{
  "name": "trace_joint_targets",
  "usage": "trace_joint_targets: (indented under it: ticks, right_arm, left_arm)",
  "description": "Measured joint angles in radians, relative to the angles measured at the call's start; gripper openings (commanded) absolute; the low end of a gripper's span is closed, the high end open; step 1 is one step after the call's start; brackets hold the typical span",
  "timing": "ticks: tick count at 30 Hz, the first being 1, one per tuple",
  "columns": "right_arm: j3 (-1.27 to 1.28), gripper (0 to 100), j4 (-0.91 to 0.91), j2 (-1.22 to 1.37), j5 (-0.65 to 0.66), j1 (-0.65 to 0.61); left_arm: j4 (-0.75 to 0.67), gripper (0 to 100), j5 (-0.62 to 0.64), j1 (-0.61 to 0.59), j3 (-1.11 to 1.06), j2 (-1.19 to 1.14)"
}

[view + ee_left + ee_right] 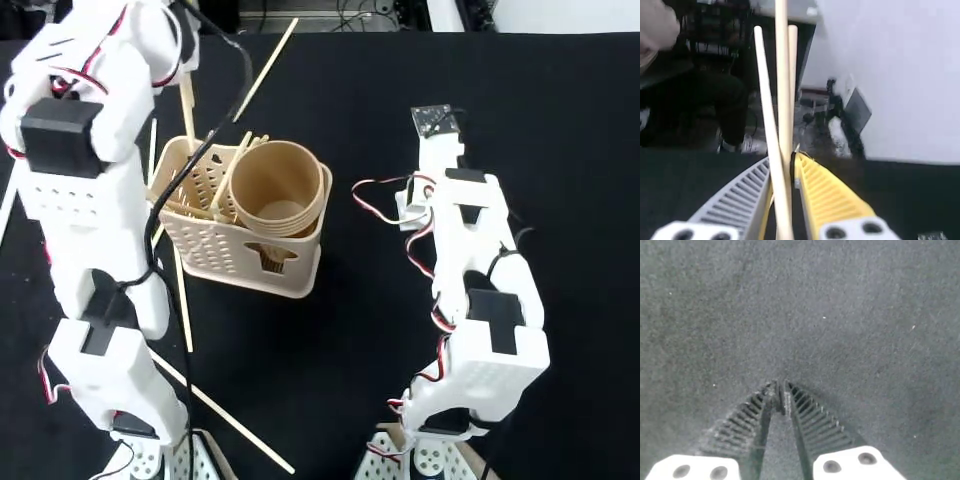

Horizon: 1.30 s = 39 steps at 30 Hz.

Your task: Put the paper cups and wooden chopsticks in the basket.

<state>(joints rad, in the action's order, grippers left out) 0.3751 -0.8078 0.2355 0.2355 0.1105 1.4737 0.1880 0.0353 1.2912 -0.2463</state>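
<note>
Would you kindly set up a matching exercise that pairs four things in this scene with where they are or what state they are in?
Things:
1. paper cups
2. chopsticks seen from the left wrist
3. right tool
4. loose chopstick

Places or states:
A. lying flat on the table, outside the basket
B. shut on nothing
C. nested inside the basket
D. clamped in the left tool

Pairs: 1-C, 2-D, 3-B, 4-A.
</note>
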Motion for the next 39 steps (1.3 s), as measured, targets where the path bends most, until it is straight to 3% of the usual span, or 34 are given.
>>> trace_joint_targets:
  ticks: [7,18,20,25,39]
  right_arm:
    - [0.000,1.2,0.000,0.000,0.000,0.000]
    - [0.000,1.2,0.000,0.000,0.000,0.000]
    - [0.000,1.2,0.000,0.000,0.000,0.000]
    - [0.000,1.2,0.000,0.000,0.000,0.000]
    - [0.000,1.2,0.000,0.000,0.000,0.000]
  left_arm:
    - [0.167,3,0.005,-0.003,0.278,-0.084]
    - [0.150,3,0.055,-0.040,0.341,-0.244]
    - [0.150,8,0.057,-0.040,0.341,-0.252]
    - [0.163,33,0.057,-0.040,0.341,-0.265]
    - [0.150,33,0.043,-0.040,0.341,-0.273]
